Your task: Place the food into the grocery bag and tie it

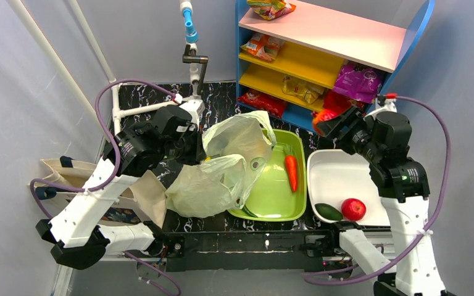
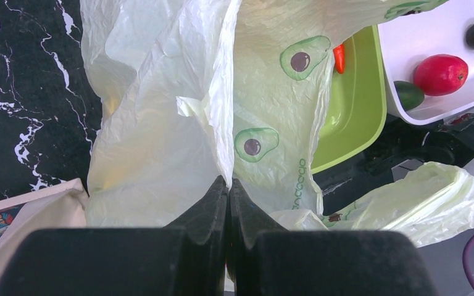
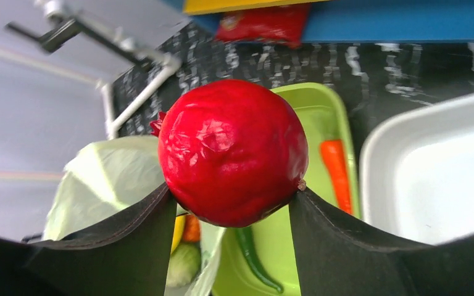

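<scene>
The pale-green grocery bag (image 1: 222,169) lies slumped between the canvas tote and the green tray, its mouth facing the tray. My left gripper (image 2: 229,183) is shut on a fold of the bag's rim (image 2: 219,111) and holds it up; from above it sits at the bag's left (image 1: 188,147). My right gripper (image 3: 233,197) is shut on a round red fruit (image 3: 233,151), held in the air above the green tray's far end (image 1: 328,125). Yellow, orange and green food (image 3: 184,246) shows inside the bag's mouth.
The green tray (image 1: 265,203) holds a carrot (image 1: 291,172) and a green chilli (image 3: 253,259). The white tray (image 1: 336,166) holds a red fruit (image 1: 353,209) and a dark green item (image 1: 328,211). A beige tote (image 1: 139,197) lies left. The shelf (image 1: 321,43) behind holds snack packets.
</scene>
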